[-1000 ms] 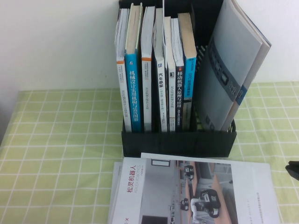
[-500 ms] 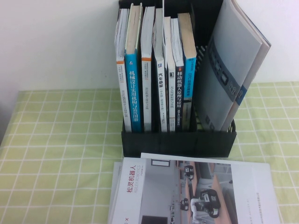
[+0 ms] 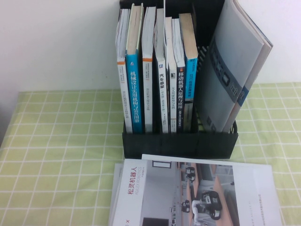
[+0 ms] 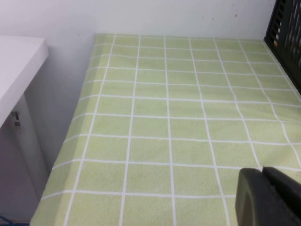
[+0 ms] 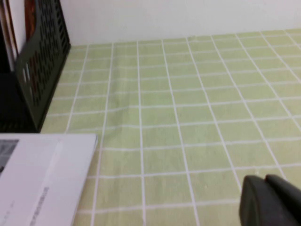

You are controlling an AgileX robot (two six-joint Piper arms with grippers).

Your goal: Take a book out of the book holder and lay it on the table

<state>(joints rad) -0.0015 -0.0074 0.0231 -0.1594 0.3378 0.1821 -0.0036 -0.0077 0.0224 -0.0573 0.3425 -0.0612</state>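
The book lies flat on the table, just in front of the black book holder. Its grey-white cover with a red title and a robot photo faces up. Neither gripper shows in the high view. In the left wrist view my left gripper is shut and empty, low over bare cloth, with a corner of the book holder far off. My right gripper is also shut and empty above the cloth. It hangs apart from the book's white corner and from the book holder's perforated side.
Several upright books fill the holder's left slots. A grey brochure with a dark band leans in its right slot. A white wall stands behind. A white cabinet sits beyond the table's left edge.
The dark tip of my right gripper, seen at the right edge of the high view a second ago, has drawn out of that view. The book has not moved.
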